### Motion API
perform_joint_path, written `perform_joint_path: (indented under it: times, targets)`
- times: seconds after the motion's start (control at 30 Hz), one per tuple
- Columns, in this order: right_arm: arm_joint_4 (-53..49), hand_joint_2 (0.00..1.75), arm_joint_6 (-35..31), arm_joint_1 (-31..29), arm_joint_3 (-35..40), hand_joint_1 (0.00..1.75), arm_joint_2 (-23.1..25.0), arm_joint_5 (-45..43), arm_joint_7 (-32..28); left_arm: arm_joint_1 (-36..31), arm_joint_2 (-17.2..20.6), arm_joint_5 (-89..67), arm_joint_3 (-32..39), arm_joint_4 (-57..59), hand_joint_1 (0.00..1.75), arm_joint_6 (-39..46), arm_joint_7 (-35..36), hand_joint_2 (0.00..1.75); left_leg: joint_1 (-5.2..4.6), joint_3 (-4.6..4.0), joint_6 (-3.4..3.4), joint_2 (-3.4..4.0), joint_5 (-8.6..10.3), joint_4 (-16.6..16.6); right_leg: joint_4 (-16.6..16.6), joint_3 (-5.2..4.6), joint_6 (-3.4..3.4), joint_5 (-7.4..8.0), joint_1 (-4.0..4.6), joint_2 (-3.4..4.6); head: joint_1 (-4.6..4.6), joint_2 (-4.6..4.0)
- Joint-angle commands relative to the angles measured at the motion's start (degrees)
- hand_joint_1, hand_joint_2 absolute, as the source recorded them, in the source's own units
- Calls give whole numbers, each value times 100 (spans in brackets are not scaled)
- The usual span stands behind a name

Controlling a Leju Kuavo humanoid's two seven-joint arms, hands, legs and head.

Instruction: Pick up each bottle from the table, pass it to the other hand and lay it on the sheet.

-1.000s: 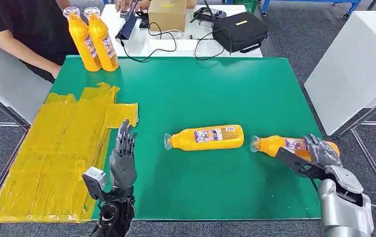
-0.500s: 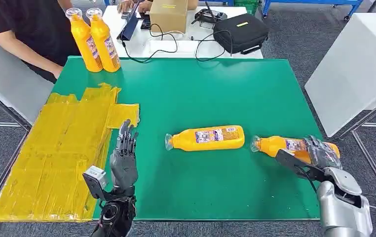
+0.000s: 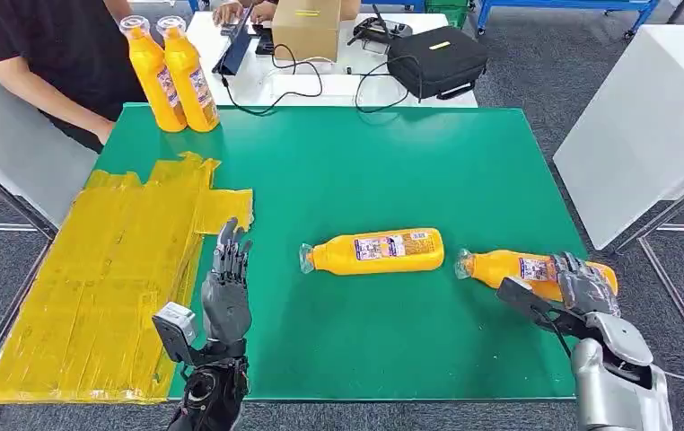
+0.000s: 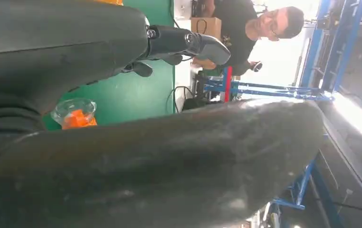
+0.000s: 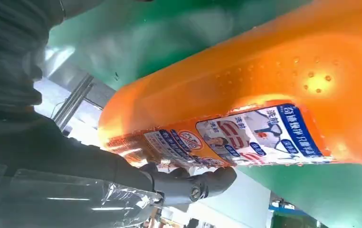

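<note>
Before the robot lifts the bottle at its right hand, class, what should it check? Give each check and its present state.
1. Right hand around the near bottle: cannot tell; fingers lie over it, full closure unclear.
2. Bottle lying flat on the table: ok.
3. Left hand empty and ready to receive: ok, fingers apart.
4. Sheet bare for laying down: ok.
5. Middle bottle apart from the near one: ok, a gap shows.
6. Person's arm off the sheet: ok, at the table's far corner.
</note>
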Motion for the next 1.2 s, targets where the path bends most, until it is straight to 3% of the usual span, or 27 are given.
perform_joint_path:
  times: [0.03, 0.23, 0.37, 0.5, 0.6, 0.8, 1.2]
  targets:
    - [701, 175, 178, 108, -160, 0, 5, 58, 32, -86, -67, -18, 22, 191, 0, -89, -72, 0, 6, 12, 1, -9, -1, -5, -10, 18, -13, -2, 8, -5, 0, 0]
    - [1118, 175, 29, -158, -72, 0, -201, 38, -122, -162, -60, -11, 159, 249, 0, -153, -72, 0, 6, 17, 3, -13, -1, -7, -13, 25, -15, -2, 8, -9, 2, 0]
    - [1147, 175, -578, -433, 9, 0, 99, -220, -442, 0, 37, 103, 342, 180, 0, -180, -72, 0, 6, 24, 2, 11, -3, -10, -14, 27, -19, 3, 8, 16, 2, 0]
    - [907, 175, -626, -693, 227, 0, 243, -453, -608, 130, 95, 189, 486, 2, 0, -220, -72, 0, 1, 23, 0, 37, -7, -11, -7, 20, -27, 5, 4, 43, 2, 0]
    - [793, 175, -547, -833, 224, 0, 67, -736, -775, 218, 100, 182, 470, -129, 0, -256, -72, 0, -2, 5, 0, 30, -6, -4, 4, 6, -15, 7, 0, 35, 0, 0]
    - [365, 175, -358, -393, 24, 0, -342, -1070, -1064, 240, 46, 153, 391, -84, 0, -235, -72, 0, -2, -3, 7, -12, 1, -5, -2, 7, -15, -4, 1, -7, 0, 0]
    - [550, 175, -201, -425, 54, 0, -408, -1057, -969, 123, 110, 243, 395, 72, 0, -242, -72, 0, -6, -28, 6, 4, -3, -8, -1, -25, -18, 0, -4, 8, 0, 0]
